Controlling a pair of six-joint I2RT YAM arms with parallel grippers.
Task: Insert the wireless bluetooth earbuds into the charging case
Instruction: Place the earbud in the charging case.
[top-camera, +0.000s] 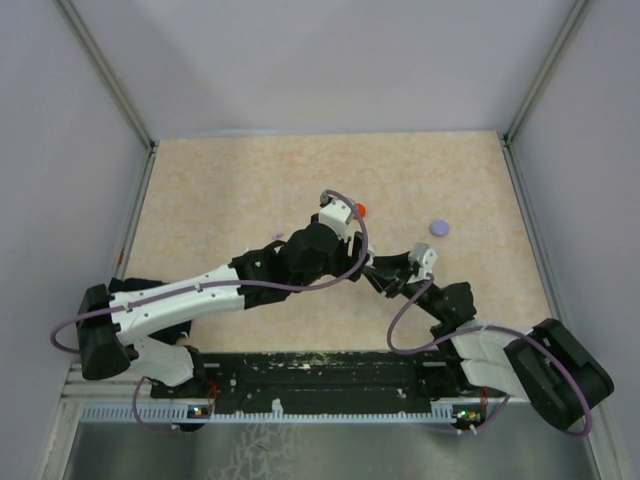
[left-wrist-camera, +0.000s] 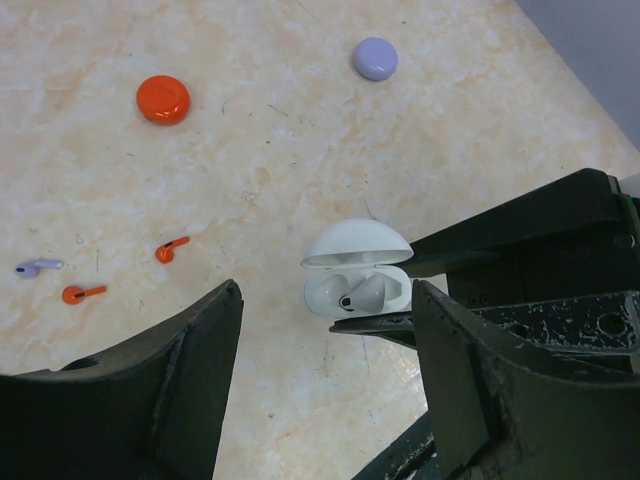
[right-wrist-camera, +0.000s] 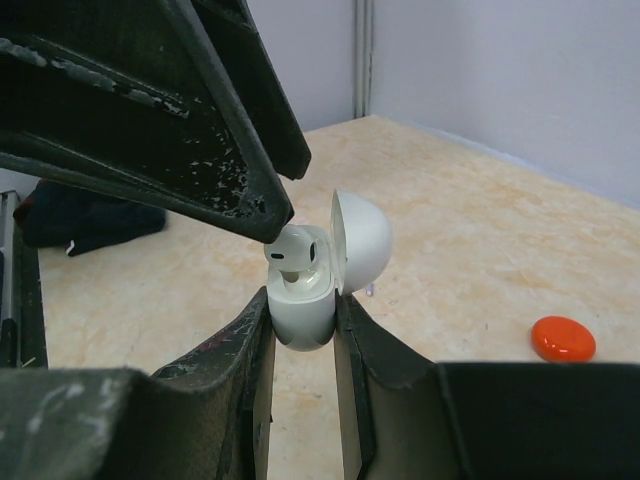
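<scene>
One white bud seems to lie in the open white case (left-wrist-camera: 355, 245), which my right jaws pinch by its base; it looks proud, not fully seated. My left jaws hang wide and empty above it. Two red buds (left-wrist-camera: 170, 249) and one purple bud (left-wrist-camera: 38, 267) lie loose on the table (left-wrist-camera: 300, 150), well apart from the shut red case (left-wrist-camera: 163, 99) and purple case (left-wrist-camera: 375, 58), so I judge most of the job is left.

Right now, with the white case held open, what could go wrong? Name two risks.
1. A white earbud looks to sit high in the white case; closing the lid could jam or flick it out.
2. The right gripper pinches only the case's lower body, so a push from the left gripper might twist it loose.
</scene>
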